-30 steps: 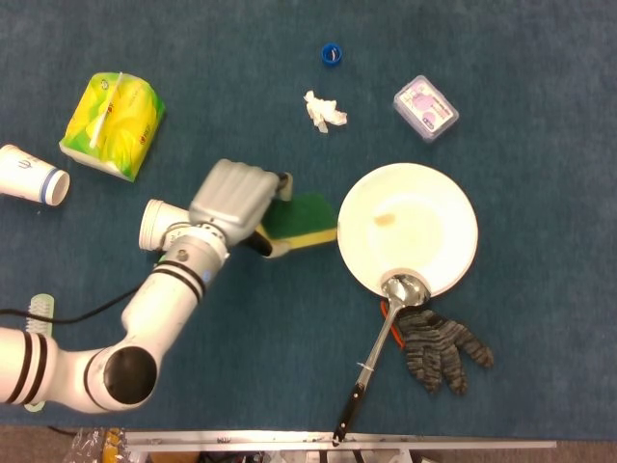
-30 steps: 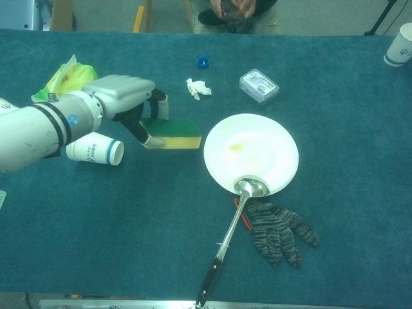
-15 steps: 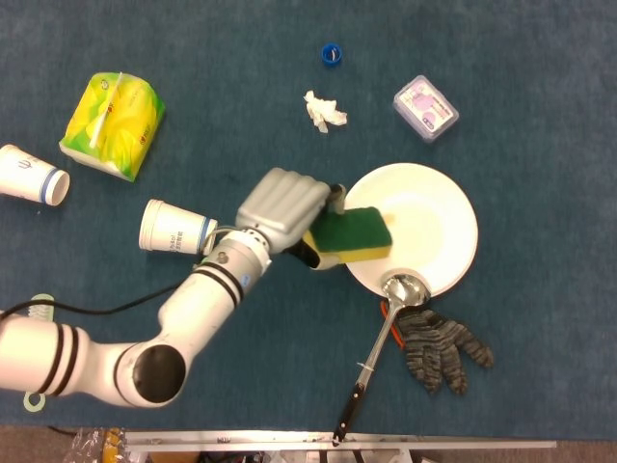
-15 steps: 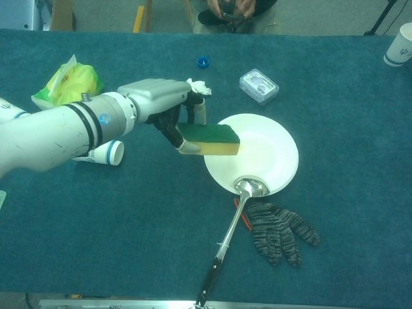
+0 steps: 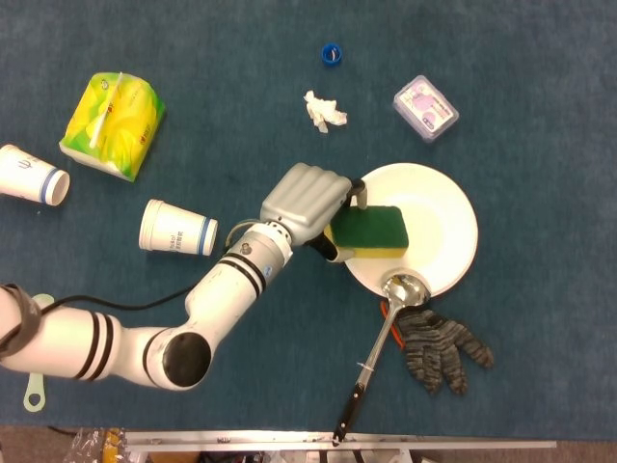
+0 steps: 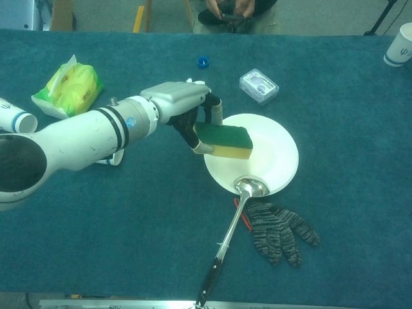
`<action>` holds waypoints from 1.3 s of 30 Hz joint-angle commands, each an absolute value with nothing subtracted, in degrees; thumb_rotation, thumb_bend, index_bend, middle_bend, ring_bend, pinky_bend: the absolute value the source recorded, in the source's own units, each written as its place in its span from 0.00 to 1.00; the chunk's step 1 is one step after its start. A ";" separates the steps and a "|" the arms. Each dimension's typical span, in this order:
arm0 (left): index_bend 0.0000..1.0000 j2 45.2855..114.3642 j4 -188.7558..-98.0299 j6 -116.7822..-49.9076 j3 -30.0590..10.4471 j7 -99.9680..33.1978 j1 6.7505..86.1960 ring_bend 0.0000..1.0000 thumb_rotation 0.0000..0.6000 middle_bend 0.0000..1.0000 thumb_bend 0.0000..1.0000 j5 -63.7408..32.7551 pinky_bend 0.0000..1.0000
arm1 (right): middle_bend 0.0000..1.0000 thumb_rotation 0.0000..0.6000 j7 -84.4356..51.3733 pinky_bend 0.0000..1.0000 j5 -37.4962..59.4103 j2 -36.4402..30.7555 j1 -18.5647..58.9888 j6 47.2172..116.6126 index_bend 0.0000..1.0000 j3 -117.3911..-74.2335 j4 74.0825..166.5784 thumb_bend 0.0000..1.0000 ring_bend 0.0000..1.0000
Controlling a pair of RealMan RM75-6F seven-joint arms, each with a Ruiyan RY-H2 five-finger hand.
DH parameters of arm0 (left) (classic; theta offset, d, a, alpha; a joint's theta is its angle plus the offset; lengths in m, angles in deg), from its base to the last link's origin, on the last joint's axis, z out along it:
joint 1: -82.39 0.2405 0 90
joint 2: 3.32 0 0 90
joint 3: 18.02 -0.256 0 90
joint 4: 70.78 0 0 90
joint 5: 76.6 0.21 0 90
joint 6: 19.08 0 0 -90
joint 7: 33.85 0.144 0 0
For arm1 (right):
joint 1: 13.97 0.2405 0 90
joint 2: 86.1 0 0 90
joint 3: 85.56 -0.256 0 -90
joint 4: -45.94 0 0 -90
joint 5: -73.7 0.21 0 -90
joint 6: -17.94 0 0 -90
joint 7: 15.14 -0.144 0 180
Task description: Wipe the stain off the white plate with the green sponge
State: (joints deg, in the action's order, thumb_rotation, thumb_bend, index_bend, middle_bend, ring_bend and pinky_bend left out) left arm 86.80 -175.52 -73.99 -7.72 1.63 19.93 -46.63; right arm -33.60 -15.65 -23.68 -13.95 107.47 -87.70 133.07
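**Head view: left robot hand holds the sponge over the plate**

Head view looks straight down on a blue worktop (image 5: 540,58). The left robot hand (image 5: 307,201) is clamped on the green sponge (image 5: 369,230), fingers wrapped round its 9 o'clock end. The sponge sits over the 9 o'clock part of the white plate (image 5: 445,217); the stain is hidden beneath it. Whether it presses on the plate cannot be told. The right robot hand shows in neither view.

A ladle (image 5: 393,311) rests its bowl on the plate's 6 o'clock rim, beside a grey glove (image 5: 439,345).

To wipe well, the sponge should likely press flat and make short strokes, staying off the ladle so that the plate does not shift.

Half a second earlier the sponge only overlapped the plate's 9 o'clock rim; it has since moved further toward 3 o'clock.
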 commanded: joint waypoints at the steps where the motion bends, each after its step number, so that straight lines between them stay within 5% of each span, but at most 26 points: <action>1: 0.31 87.31 -174.17 -72.28 -8.08 0.50 19.43 0.43 0.89 0.36 0.18 -47.27 0.36 | 0.22 1.00 -33.51 0.27 -15.52 -23.65 -13.91 107.43 0.17 -87.79 133.12 0.32 0.10; 8: 0.14 87.80 -172.48 -69.24 -8.44 -2.38 18.98 0.17 0.91 0.15 0.18 -48.41 0.26 | 0.22 1.00 -33.10 0.27 -15.61 -23.59 -13.74 107.33 0.17 -87.88 133.41 0.32 0.10; 13: 0.05 87.28 -172.25 -69.28 -8.69 -3.73 19.06 0.06 0.90 0.09 0.18 -47.21 0.18 | 0.22 1.00 -32.98 0.27 -15.66 -23.77 -13.87 107.65 0.17 -87.91 133.61 0.32 0.10; 24: 0.05 79.37 -177.72 -72.99 -10.23 -4.89 21.65 0.05 0.91 0.08 0.18 -41.51 0.17 | 0.22 1.00 -32.16 0.27 -16.59 -24.13 -13.40 107.48 0.17 -87.82 134.53 0.32 0.10; 39: 0.07 70.68 -182.24 -87.05 -20.17 -5.43 34.44 0.05 0.96 0.09 0.17 -21.32 0.17 | 0.22 1.00 -31.81 0.27 -20.93 -25.50 -9.93 103.54 0.17 -86.31 139.28 0.31 0.10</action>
